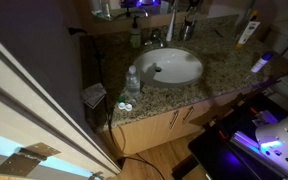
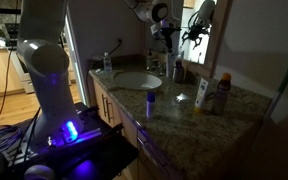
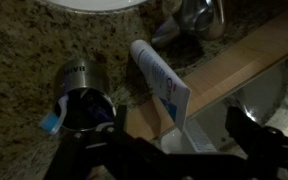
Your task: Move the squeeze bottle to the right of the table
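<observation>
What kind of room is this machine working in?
Probably a home bathroom: an oval white sink set in a granite countertop, with wooden cabinets below.

A small green soap bottle [image 1: 136, 38] stands just beside the faucet [image 1: 156, 40]. A clear water bottle [image 1: 132, 80] stands forward of the faucet, near the counter's front edge, with what may be two small round caps [image 1: 124, 105] in front of it. Well apart from the faucet, a small bluish container stands upright. Farther still, a brownish bottle [image 2: 222, 95] stands by the wall.
</observation>
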Available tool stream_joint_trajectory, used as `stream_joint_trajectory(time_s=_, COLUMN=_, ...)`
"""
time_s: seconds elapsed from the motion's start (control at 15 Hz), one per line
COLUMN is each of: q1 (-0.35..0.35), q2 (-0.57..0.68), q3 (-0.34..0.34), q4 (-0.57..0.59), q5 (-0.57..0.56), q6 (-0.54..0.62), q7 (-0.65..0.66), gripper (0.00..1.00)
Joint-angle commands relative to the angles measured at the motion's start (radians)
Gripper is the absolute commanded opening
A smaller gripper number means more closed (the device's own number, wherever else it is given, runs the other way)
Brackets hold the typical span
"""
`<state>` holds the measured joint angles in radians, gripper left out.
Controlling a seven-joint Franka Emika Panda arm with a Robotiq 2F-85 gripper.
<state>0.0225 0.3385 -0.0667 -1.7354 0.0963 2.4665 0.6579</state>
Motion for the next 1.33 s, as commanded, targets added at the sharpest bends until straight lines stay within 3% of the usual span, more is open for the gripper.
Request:
stream_joint_trajectory(time_s=0.0, q1=0.015, q2=0.059, q3=-0.012, q4=0.025, q5=-0.001, q6=0.053, q7=0.014, gripper=1.0)
stream_joint_trajectory(time_s=0.53, q1=0.019, q2=0.091, q3=-0.021, q4=0.011, q5=0.007, q6=0.097, q7=0.004, gripper=1.0)
stream_joint_trajectory(time_s=0.6, q1=0.02, q2=0.093, q3=-0.021, q4=0.011, q5=0.007, q6=0.098, q7=0.005, gripper=0.75)
stream_joint_trajectory(time_s=0.73, q1=0.02, q2=0.093, q3=-0.021, q4=0.012, q5=0.005, q6=0.098, q7=0.002, gripper=0.68)
stream_joint_trajectory(time_s=1.27, q1=0.022, q2=0.087, q3=-0.02, q4=0.009, q5=0.003, q6=0.097, q7=-0.003, gripper=0.1)
